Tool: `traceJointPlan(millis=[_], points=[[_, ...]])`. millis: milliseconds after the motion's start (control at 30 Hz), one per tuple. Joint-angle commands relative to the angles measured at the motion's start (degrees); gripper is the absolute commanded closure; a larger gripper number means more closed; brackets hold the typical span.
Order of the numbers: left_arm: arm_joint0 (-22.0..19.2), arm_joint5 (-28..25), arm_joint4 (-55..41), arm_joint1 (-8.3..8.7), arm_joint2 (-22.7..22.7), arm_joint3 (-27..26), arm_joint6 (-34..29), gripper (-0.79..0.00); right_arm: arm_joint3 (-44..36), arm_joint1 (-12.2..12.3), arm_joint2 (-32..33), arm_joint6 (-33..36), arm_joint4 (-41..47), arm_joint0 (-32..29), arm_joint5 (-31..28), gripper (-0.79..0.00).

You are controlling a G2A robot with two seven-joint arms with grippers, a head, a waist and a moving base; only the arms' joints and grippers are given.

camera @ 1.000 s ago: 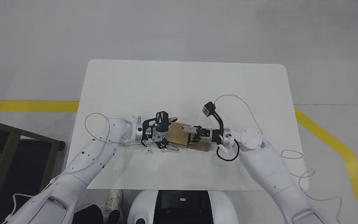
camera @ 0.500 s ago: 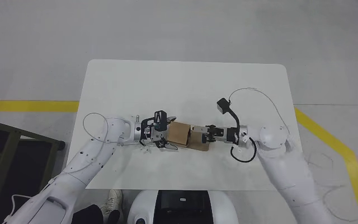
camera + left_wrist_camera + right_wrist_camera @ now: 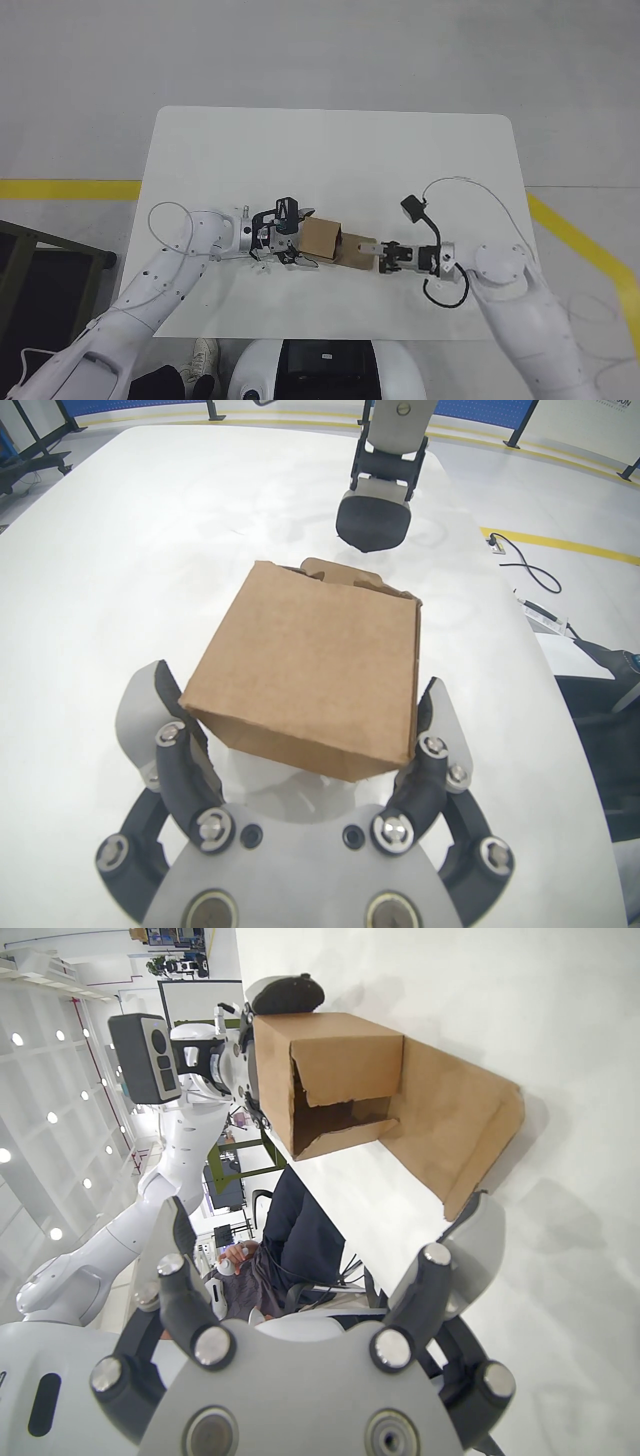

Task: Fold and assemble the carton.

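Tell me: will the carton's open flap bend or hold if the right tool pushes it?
Likely the flap hinges easily: thin cardboard, creased tip. The carton looks hollow, probably light; left tool gripping it should stop sliding.

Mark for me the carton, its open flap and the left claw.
carton (image 3: 310,660): left wrist view, middle of its top panel.
open flap (image 3: 450,1128): right wrist view, middle of the panel sticking out from the open end.
left claw (image 3: 295,700): left wrist view, midway between its fingertips, at the carton's near end.
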Motion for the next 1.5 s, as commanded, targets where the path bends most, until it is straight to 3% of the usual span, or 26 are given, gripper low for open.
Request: traceJointPlan(millis=[0,600,967,1467], points=[[0.0,0.0,0.0,0.00,0.0,0.0,-0.1,-0.785,1.0,0.0,-0.6,-0.4,0.4,0.0,-1.0,-0.785],[0.2,-0.2,-0.3,0.09,-0.2,-0.1,-0.4,-0.785,9.5,-1.1,-5.1,-4.5,8.8,2.1,-6.2,-0.785],[0.5,-0.2,-0.3,0.25,-0.4,-0.7,-0.5,-0.785,6.1,-0.2,-2.7,-5.2,7.4,0.6,-5.8,-0.785],[0.7,-0.2,-0.5,0.24,-0.5,-0.4,-0.9,-0.785,9.1,-0.2,-4.0,-4.9,9.0,1.5,-8.5,-0.785]])
